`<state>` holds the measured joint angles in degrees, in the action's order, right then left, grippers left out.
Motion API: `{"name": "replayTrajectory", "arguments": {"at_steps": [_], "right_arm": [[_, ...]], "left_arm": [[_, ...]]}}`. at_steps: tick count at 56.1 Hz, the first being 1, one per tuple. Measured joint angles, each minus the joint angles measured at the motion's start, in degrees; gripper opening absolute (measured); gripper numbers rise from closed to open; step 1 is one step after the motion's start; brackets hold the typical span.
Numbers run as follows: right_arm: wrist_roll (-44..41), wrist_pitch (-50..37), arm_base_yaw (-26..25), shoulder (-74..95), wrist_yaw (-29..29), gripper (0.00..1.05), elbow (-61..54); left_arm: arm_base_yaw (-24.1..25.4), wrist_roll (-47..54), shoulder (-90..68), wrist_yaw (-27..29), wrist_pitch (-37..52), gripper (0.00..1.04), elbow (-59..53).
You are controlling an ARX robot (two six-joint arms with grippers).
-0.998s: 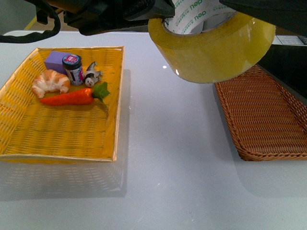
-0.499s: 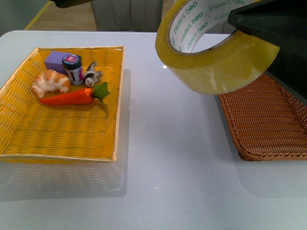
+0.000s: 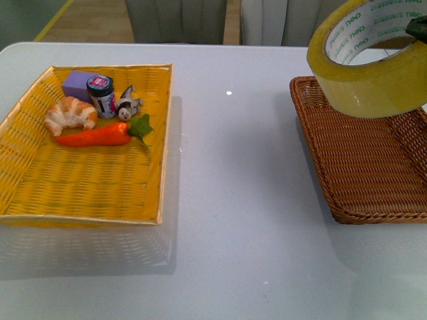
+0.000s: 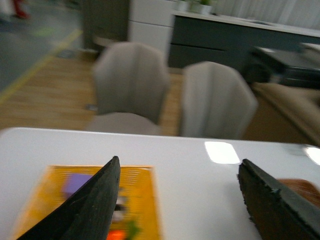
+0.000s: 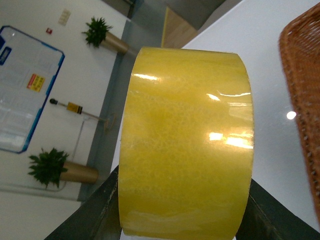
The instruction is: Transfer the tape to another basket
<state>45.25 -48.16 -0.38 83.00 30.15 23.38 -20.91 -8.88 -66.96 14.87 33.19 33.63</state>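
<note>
Jaws: the right jaws pinch the tape (image 3: 370,67); the left jaws stand spread wide with nothing between them. Front view: the tape hangs tilted in the upper right of the frame, clear of the desk (image 3: 233,220), over the far left corner of the basket (image 3: 363,173) and not yet in it. Only a dark sliver of the right arm (image 3: 419,28) shows at the right edge. The yellow tray (image 3: 40,193) at left holds a croissant (image 3: 70,113), a carrot (image 3: 93,137) and small items. Left wrist view: both jaws stand well apart and empty, with the tray blurred beyond. Right wrist view: the roll fills the centre, a dark jaw pressed against each flat side, and the basket's rim shows beside it. Assessment: the roll is judged light and stiff, its glossy outer band slippery. A hold across the flat sides, or on the core wall, appears soundest.
</note>
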Motion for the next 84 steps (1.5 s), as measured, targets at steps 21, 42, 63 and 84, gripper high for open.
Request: {"name": "replayTrajectory", "arguments": {"at_steps": [21, 42, 63, 84], "right_arm": [[-1.3, -2.4, -4.9, 17.8, 0.6, 0.48, 11.2], [0.1, -3.2, -7.1, 42.4, -5.2, 0.48, 27.5], [3.0, -0.9, -6.6, 53.5, -9.9, 0.48, 37.9], [2.6, -4.9, -9.7, 49.8, -9.8, 0.97, 29.1]], "left_arm": [[8.6, 7.8, 13.0, -3.1, 3.6, 0.09, -17.2], [14.8, 8.2, 25.9, -9.2, 0.6, 0.02, -26.8], [20.7, 8.3, 39.6, -14.9, -6.6, 0.02, -32.3], [20.7, 8.3, 48.4, -14.9, -14.6, 0.02, -32.8]]}}
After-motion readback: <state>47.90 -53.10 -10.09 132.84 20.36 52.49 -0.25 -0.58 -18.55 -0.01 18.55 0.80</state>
